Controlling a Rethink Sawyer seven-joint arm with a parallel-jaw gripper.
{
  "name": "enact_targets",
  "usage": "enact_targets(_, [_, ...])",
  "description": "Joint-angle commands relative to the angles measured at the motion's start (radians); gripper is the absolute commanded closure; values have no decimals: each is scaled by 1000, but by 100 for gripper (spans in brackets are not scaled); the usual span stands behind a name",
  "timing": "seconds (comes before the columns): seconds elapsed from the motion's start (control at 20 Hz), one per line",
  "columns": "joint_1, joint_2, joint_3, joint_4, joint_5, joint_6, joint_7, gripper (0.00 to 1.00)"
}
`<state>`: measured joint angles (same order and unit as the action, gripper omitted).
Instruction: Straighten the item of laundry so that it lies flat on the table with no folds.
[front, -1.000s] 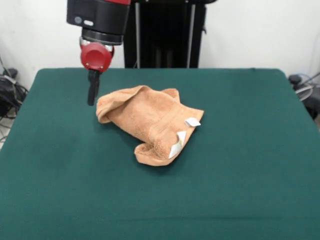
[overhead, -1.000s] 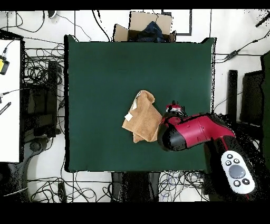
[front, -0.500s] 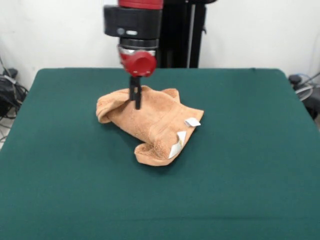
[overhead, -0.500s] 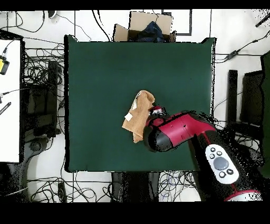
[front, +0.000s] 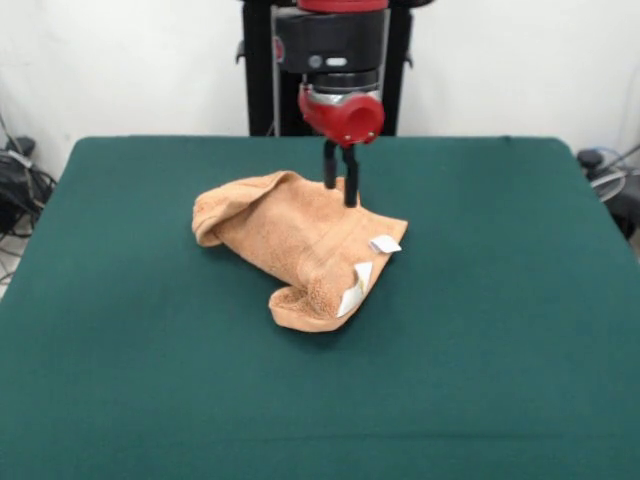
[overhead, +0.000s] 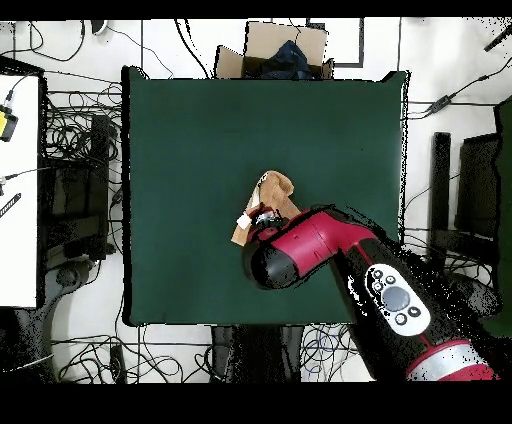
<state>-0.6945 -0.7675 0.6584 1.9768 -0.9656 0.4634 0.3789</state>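
Observation:
The item of laundry (front: 300, 250) is a light orange-tan towel, bunched and folded over itself near the middle of the dark green table (front: 500, 350). Two white tags (front: 385, 243) show at its right edge. My gripper (front: 340, 190) hangs from the red wrist just above the towel's far right edge, its two dark fingers a little apart and holding nothing. In the overhead view the red arm (overhead: 310, 245) covers most of the towel (overhead: 277, 188); only its far part and a tag show on the table (overhead: 200, 130).
The black pedestal (front: 258, 80) stands behind the table's far edge. An open cardboard box (overhead: 285, 50) sits off the table's far edge in the overhead view. Cables (overhead: 75, 130) and a white desk (overhead: 18, 190) lie to the side.
In the front view the gripper has swept from left of the towel, across its far fold, to above its far right edge. The towel has not moved.

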Motion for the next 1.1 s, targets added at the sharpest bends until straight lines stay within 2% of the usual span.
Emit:
enact_targets(0.05, [-29, 29, 154, 81, 35, 185, -307, 0])
enact_targets(0.2, [-4, -29, 149, 73, 57, 263, -315, 0])
enact_targets(0.3, [8, -42, 143, 72, 42, 290, -326, 0])
enact_targets(0.65, [22, 22, 136, 81, -12, 298, -340, 0])
enact_targets(0.85, [-2, 25, 171, 75, 25, 332, -419, 0])
enact_targets(1.0, [-46, 6, 242, 95, 126, 373, -484, 0])
enact_targets(1.1, [-38, -15, 245, 92, 136, 406, -497, 0])
